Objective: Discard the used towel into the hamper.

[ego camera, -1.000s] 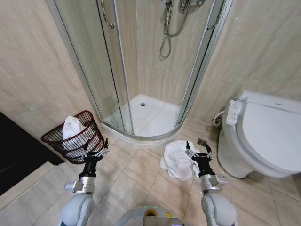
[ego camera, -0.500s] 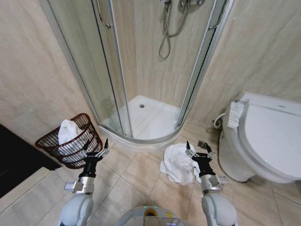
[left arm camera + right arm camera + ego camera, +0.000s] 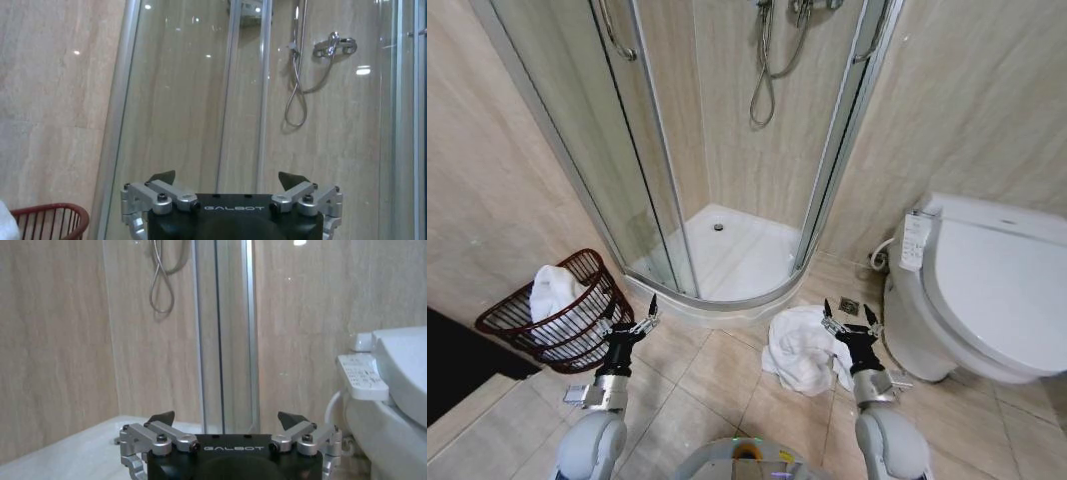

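Observation:
A crumpled white used towel (image 3: pixel 793 346) lies on the tiled floor by the shower's curved step. The hamper (image 3: pixel 577 338), a dark red-brown wire basket, stands tilted against the left wall with a white cloth (image 3: pixel 551 291) inside it. My left gripper (image 3: pixel 633 321) is held low, open and holding nothing, just right of the hamper. My right gripper (image 3: pixel 847 317) is open too, over the towel's right edge. The left wrist view has the open left gripper (image 3: pixel 227 177) before the shower glass, with the hamper rim (image 3: pixel 50 207) at the corner. In the right wrist view the right gripper (image 3: pixel 227 417) stands open.
A corner shower enclosure (image 3: pixel 727 240) with glass doors and a raised white tray fills the middle. A white toilet (image 3: pixel 987 300) with a side control panel (image 3: pixel 363 377) stands on the right. A floor drain (image 3: pixel 848 306) sits between the towel and the toilet. A dark cabinet (image 3: pixel 452 370) is at far left.
The whole head view has shifted, so the camera has moved: hamper and shower now sit further left and lower. Both grippers hold the same open pose.

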Tool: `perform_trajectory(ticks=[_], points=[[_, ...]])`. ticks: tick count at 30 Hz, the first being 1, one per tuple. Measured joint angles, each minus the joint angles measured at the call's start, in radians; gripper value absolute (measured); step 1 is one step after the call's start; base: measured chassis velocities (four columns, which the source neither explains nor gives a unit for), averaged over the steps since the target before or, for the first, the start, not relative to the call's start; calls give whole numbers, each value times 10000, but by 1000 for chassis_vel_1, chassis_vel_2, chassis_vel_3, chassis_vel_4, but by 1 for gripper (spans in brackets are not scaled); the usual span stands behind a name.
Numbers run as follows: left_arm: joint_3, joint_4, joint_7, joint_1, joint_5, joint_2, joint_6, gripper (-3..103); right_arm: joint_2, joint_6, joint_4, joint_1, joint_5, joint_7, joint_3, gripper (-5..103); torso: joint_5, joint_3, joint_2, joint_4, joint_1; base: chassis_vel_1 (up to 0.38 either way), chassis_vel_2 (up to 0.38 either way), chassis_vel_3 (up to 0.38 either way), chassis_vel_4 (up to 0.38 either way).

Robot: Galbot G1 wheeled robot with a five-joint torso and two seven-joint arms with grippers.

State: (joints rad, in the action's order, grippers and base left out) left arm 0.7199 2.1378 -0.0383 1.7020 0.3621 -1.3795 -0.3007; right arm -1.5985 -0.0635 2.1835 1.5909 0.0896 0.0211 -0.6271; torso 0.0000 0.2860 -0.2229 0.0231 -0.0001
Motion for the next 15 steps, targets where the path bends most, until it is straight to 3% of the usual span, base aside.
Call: perform_trajectory(ticks=[7, 15], points=[[-45, -121, 0, -64, -65, -29, 31, 100, 350, -170, -825, -540, 231, -62, -148, 100, 1, 0, 0, 1, 0, 0, 0, 0, 0], [-168, -196, 4, -83, -248, -128, 40, 100, 921, -955, -2050, -1324, 588, 403, -362, 100, 2, 0, 0, 1, 0, 0, 0, 0, 0]])
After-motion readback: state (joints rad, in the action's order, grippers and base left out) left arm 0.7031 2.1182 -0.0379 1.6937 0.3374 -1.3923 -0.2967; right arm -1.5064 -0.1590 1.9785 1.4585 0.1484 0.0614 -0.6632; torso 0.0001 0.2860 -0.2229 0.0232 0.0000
